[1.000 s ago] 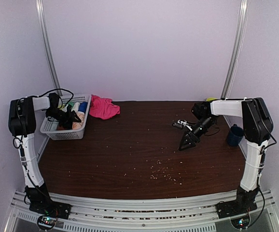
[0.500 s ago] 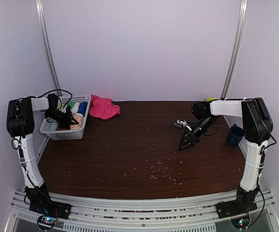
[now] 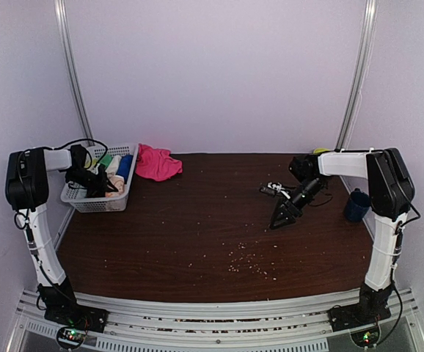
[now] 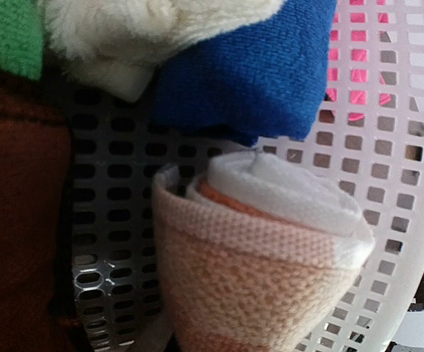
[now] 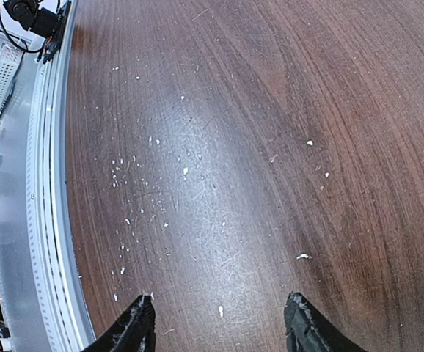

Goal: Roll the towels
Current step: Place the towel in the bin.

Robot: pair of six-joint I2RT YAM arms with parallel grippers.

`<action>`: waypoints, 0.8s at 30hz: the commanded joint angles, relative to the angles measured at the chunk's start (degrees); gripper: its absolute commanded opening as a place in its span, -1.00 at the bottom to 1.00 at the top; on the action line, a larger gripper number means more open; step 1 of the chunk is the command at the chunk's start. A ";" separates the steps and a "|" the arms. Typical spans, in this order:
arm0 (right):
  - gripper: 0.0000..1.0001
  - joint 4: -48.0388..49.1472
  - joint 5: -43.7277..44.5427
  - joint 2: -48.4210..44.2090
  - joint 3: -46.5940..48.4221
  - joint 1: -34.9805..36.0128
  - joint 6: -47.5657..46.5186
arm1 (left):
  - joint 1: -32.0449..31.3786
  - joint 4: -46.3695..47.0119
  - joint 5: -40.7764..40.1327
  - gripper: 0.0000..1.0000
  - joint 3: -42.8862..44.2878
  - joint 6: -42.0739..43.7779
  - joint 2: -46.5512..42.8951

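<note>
Inside the basket (image 3: 93, 204), left gripper (image 3: 108, 183) at peach towel (image 4: 256, 271), state unclear; right gripper (image 5: 219, 299) open.

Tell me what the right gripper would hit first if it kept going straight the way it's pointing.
The wooden tabletop, most likely. The right gripper, jaws open, tilts down at bare wood dotted with pale crumbs, and nothing else lies ahead. How high it hangs is unclear.

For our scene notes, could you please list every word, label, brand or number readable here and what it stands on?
None can be read: the white plastic mesh basket, the rolled peach-orange cloth towel, the blue cloth towel, the hot pink cloth towel and the brown wooden table carry no visible text.
</note>
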 commanded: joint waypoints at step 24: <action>0.17 -0.65 -0.31 -0.45 0.67 0.96 -0.28 | -0.90 -7.17 -14.46 0.67 10.16 -1.66 -7.51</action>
